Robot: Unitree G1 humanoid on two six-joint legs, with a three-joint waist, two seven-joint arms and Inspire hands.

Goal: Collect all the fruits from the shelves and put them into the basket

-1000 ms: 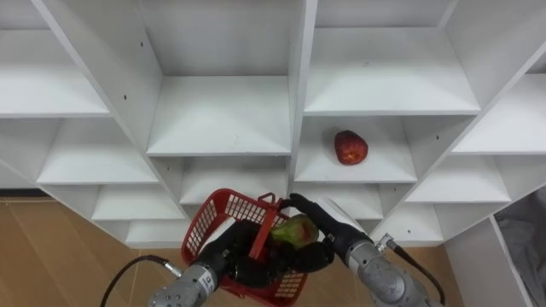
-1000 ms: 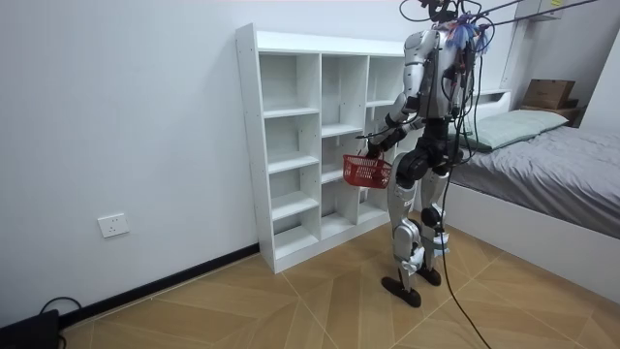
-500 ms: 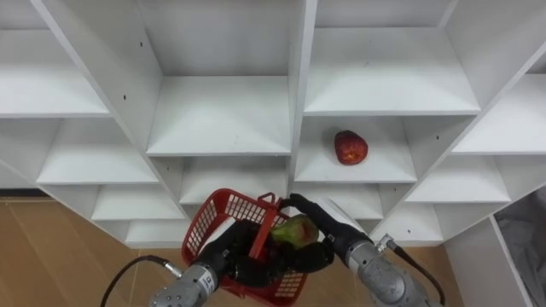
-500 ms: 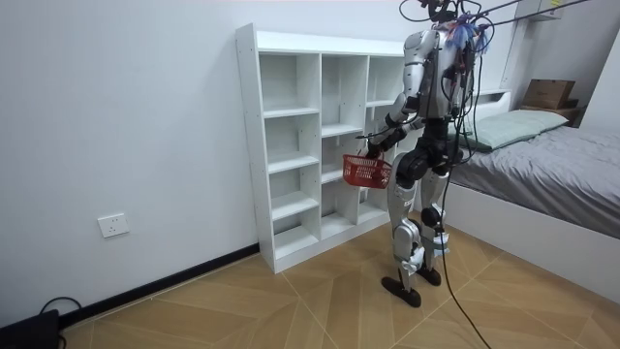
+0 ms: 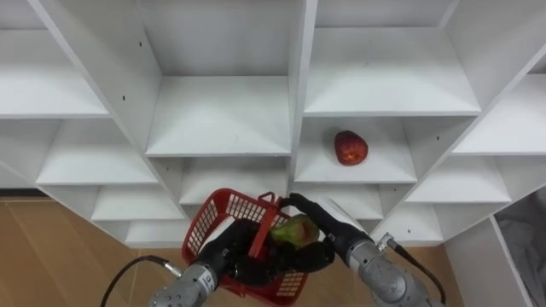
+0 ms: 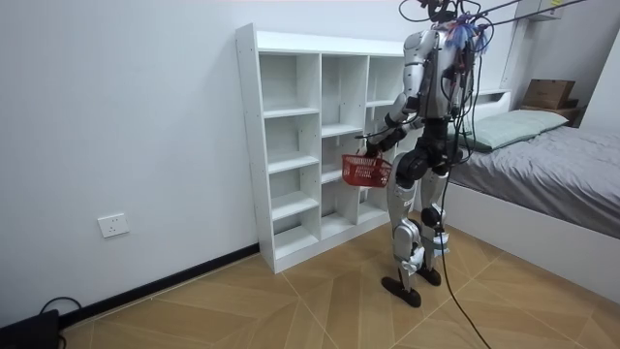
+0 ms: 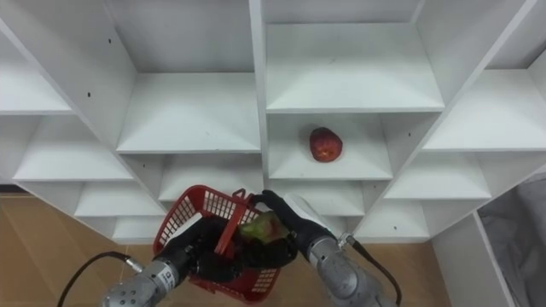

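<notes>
Basket (image 5: pixel 220 223), red latticed plastic; rounded fruit (image 5: pixel 294 230)

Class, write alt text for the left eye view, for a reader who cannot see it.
The robot's right hand is open around a green-red fruit over the red basket that its left hand holds, in front of a white closet. A red apple lies on one of its shelves, above and right of the basket.

Centre right, the closet (image 5: pixel 222 119) compartment is open-fronted, with free shelf beside the red fruit (image 5: pixel 350 147); an upright divider (image 5: pixel 300 102) walls its left. Lower middle, the red basket (image 5: pixel 223 215), left robot hand (image 5: pixel 229 256) and right robot hand (image 5: pixel 331 234) open around a green fruit (image 5: pixel 294 230) block the lower shelves.
</notes>
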